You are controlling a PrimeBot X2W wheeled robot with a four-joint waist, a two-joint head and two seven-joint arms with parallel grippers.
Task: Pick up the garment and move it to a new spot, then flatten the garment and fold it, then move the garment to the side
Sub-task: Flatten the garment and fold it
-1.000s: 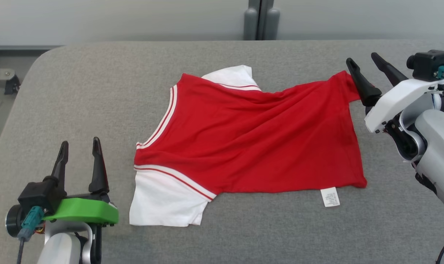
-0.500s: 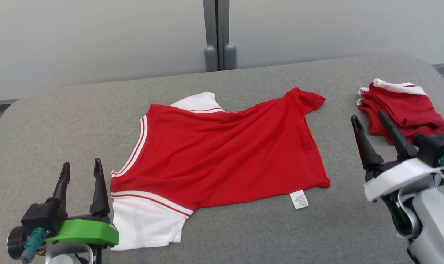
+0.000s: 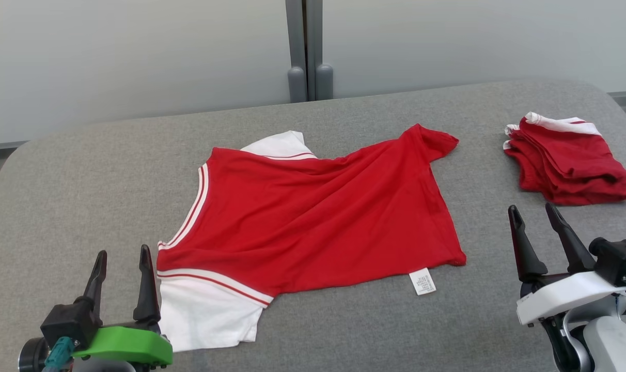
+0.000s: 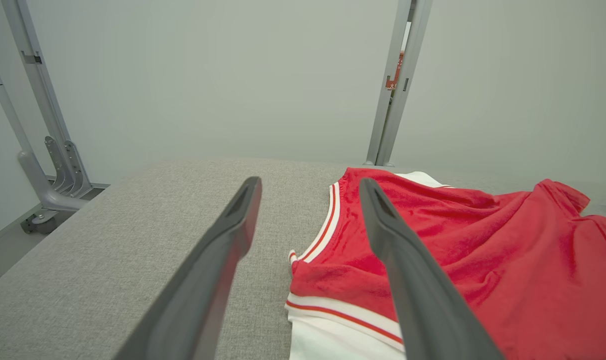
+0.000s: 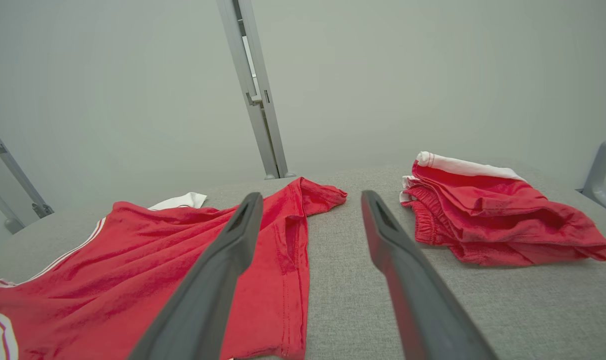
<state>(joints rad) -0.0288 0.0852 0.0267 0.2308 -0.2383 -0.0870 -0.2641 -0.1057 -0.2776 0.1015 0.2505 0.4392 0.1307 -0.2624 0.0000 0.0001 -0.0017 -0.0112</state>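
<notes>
Soft, even light, bright and free of glare, leaves faint shadows beside the garment [image 3: 313, 217]. In the left wrist view, posts [image 4: 37, 85] lean at the sides and the left claw [image 4: 310, 186] looks soft toward the bottom.

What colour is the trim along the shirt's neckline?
White with a thin red stripe; the neckline trim shows best in the head view.

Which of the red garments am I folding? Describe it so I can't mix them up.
On the grey table, look at the middle. The shirt lies spread open, red with white sleeves and a white label at its near hem; the other red garment is a folded pile at the far right.
</notes>
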